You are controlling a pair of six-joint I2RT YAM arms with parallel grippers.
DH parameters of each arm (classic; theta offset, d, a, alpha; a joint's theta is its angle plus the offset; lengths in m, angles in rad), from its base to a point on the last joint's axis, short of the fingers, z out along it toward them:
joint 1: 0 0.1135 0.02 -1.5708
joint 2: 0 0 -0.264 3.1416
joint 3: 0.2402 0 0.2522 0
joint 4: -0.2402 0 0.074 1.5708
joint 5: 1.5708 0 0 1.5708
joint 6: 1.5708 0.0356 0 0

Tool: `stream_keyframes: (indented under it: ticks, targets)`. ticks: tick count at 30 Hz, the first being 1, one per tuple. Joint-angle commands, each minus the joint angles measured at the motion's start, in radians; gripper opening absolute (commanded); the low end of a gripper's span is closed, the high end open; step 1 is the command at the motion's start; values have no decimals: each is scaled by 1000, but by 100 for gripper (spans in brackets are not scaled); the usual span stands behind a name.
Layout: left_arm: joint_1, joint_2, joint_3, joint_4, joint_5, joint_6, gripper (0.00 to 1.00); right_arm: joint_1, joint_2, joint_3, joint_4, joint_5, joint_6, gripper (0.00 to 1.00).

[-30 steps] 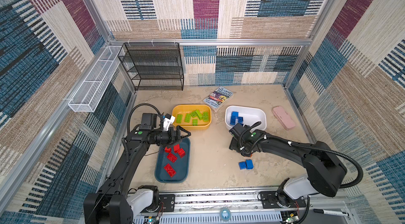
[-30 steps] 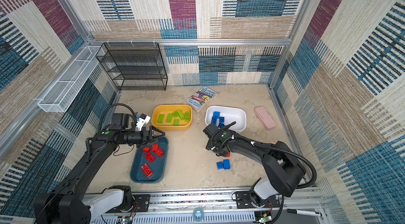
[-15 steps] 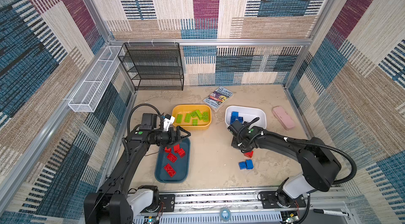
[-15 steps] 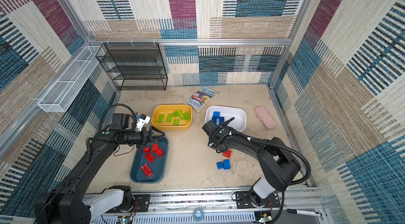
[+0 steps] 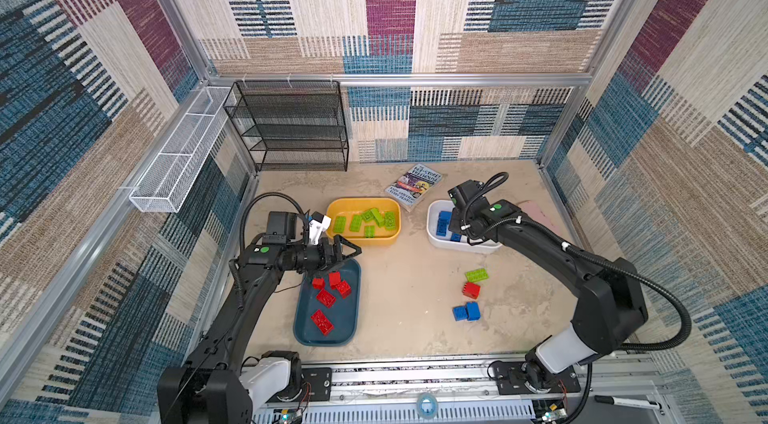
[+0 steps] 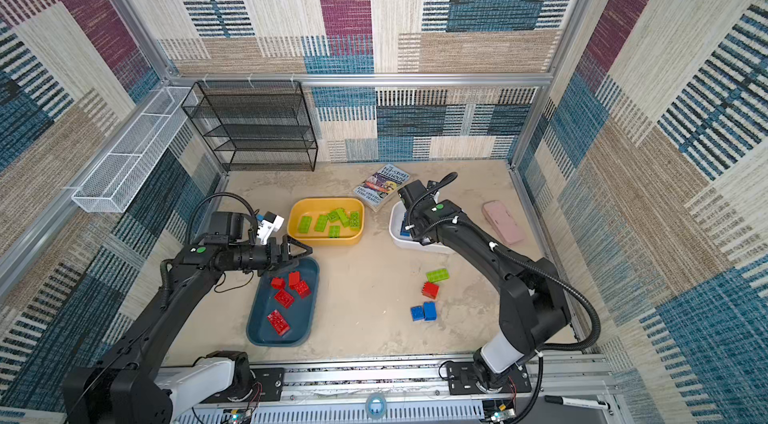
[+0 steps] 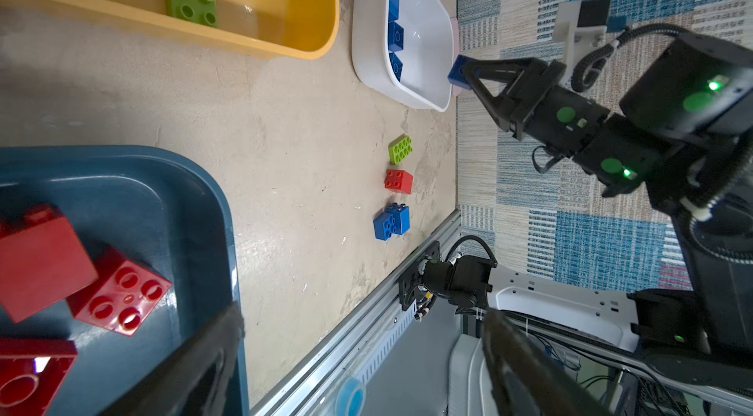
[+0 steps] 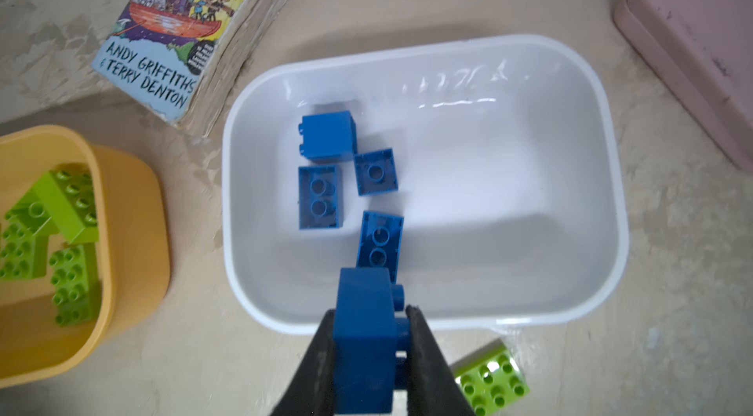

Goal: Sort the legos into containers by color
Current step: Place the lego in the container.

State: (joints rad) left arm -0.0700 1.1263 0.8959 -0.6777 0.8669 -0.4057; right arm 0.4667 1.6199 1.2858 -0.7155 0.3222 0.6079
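Four loose legos (image 5: 471, 290) lie at four o'clock on the worktop. Left jaws gape empty over the teal bin (image 5: 347, 318). At two o'clock, right jaws clamp a blue brick (image 8: 364, 336) above the white bin (image 8: 509, 190) rim. Next: carry it inward and release.

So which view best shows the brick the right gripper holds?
Right wrist: close up, the blue brick pinched in the right gripper by the white bin. Left wrist shows it small, far off. Both top views: hidden under the arm.
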Motion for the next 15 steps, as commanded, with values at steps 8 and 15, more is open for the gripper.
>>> stream_keyframes:
  ticks: [8, 15]
  targets:
    - [0, 0, 17, 4, 1, -12, 94, -129, 257, 126, 166, -77, -250, 28]
    - [1, 6, 14, -8, -5, -1, 94, -140, 343, 169, 148, -69, -293, 34]
